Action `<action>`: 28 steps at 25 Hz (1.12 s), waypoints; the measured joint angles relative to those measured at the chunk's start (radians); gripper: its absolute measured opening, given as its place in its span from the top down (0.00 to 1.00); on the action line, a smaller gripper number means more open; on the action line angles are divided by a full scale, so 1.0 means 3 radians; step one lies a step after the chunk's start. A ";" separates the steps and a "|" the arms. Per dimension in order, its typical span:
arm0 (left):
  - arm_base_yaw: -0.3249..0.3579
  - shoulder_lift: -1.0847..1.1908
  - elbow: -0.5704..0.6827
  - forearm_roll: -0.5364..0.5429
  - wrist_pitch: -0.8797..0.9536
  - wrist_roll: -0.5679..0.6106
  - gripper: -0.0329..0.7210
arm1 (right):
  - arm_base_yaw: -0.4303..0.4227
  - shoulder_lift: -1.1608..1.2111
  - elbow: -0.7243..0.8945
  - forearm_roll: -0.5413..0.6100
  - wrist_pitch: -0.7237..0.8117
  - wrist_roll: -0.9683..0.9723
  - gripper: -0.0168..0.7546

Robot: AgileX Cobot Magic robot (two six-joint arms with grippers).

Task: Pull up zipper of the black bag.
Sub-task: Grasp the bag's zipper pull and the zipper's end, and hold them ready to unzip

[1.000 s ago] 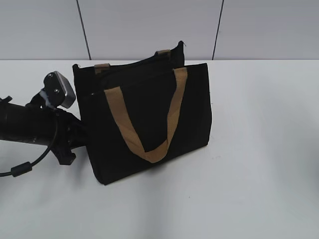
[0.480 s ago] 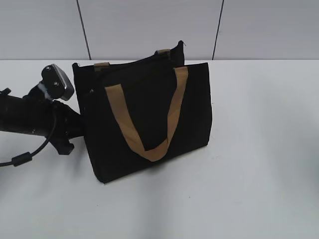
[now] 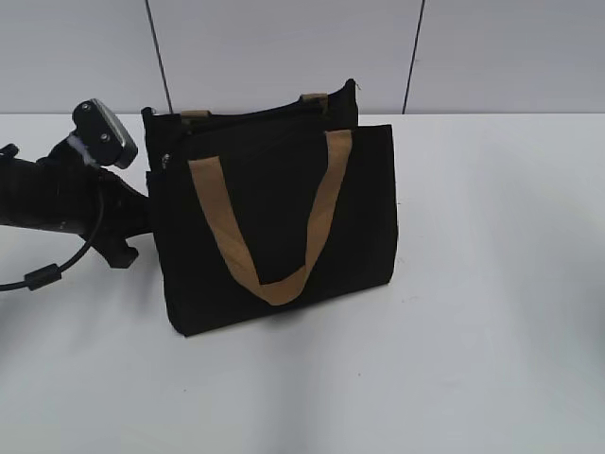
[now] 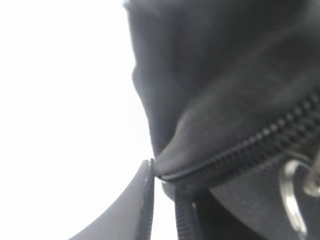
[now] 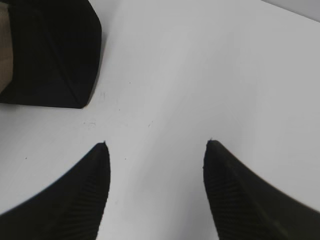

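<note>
The black bag [image 3: 284,218] stands on the white table with a tan handle [image 3: 265,255] hanging down its front. The zipper [image 3: 246,118] runs along its top edge, and a small silver pull tab [image 3: 166,161] shows at the left end. My left gripper [image 3: 149,203] is at the bag's left end. In the left wrist view its jaws [image 4: 165,175] are nearly closed and pinch the fabric corner where the zipper [image 4: 250,142] ends. The silver pull ring [image 4: 292,197] hangs just right of them, not gripped. My right gripper [image 5: 156,145] is open and empty over the table, beside a bag corner [image 5: 55,55].
The white table [image 3: 492,284] extends to the right of and in front of the bag. A grey panelled wall [image 3: 284,47] stands behind it. The left arm's cable [image 3: 43,279] loops over the table at the left. The right arm is out of the exterior view.
The left arm has moved back over the table and pushed the bag's left end back with it. The bag has turned a little but is still tilted to the camera.
</note>
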 joint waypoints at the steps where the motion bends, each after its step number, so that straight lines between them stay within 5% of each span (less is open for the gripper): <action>1: 0.0000 -0.0008 0.0000 0.0000 0.0004 -0.0003 0.85 | 0.0000 0.0000 0.0000 0.0000 0.0000 0.0000 0.38; 7: -0.0003 -0.0352 0.0000 0.0008 -0.0163 -0.0323 0.85 | 0.0000 0.0000 0.0000 0.0007 0.0000 -0.0032 0.38; 16: -0.0006 -0.1038 0.0032 0.0779 0.0080 -0.0620 0.85 | 0.0026 0.0000 0.0000 0.0287 -0.0017 -0.0308 0.38; 28: -0.0013 -0.1562 0.0035 0.0803 0.0073 -0.0655 0.85 | 0.0684 0.0152 -0.0519 0.0458 -0.0091 -0.0508 0.46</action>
